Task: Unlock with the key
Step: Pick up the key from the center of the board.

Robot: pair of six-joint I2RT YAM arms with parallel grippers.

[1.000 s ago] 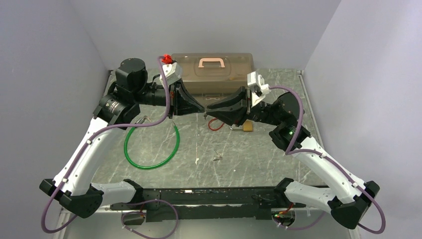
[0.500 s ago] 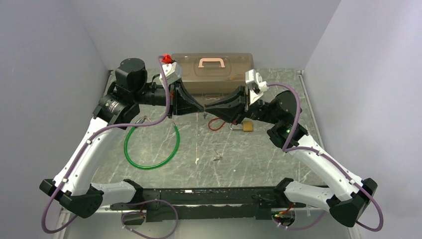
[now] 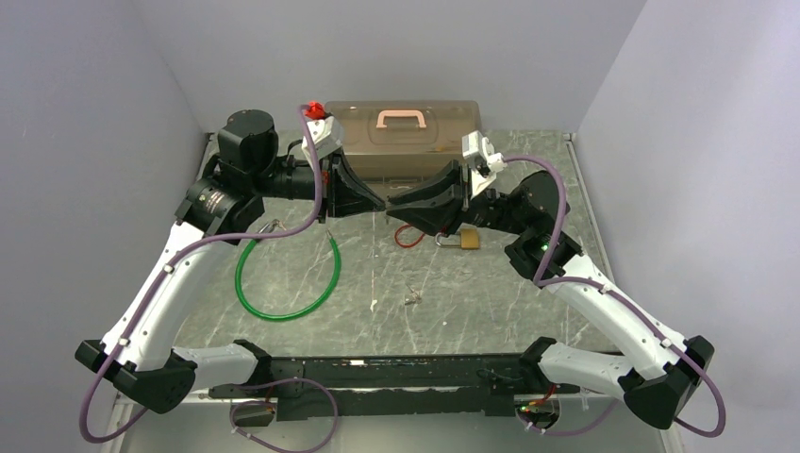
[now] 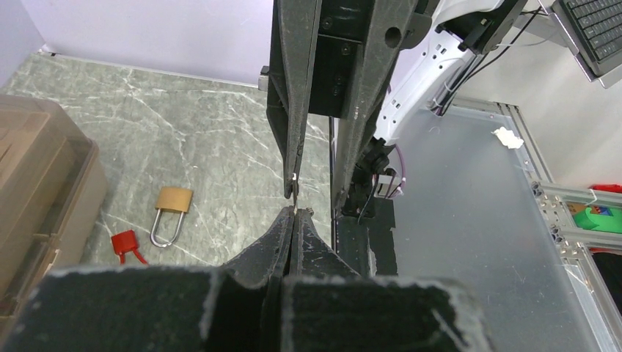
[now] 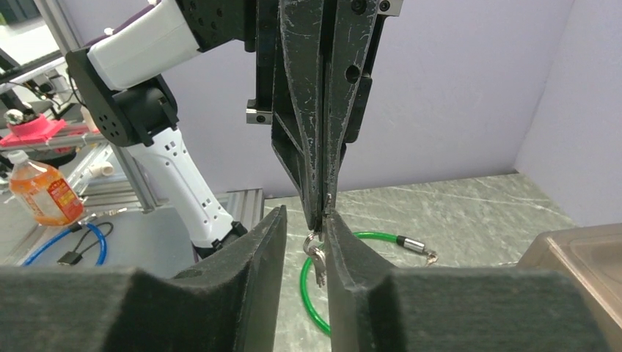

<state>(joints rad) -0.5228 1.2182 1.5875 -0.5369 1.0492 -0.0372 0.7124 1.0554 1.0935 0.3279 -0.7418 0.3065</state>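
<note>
Near the padlock [image 4: 174, 202], the left gripper [image 3: 384, 206] pinches the key [image 5: 317, 264], the right gripper [image 5: 304, 217] is a little open around it, and nothing is unlocked yet.

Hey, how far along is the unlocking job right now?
Done: the key is off the table, pinched in the shut left gripper. In hand: the open right gripper straddles it in mid-air, seemingly for a handover. Left: the padlock lies on the table, shackle closed, untouched.

Pale lilac walls [image 3: 396, 47] enclose a grey-green marbled table [image 3: 472, 302] under even light
</note>
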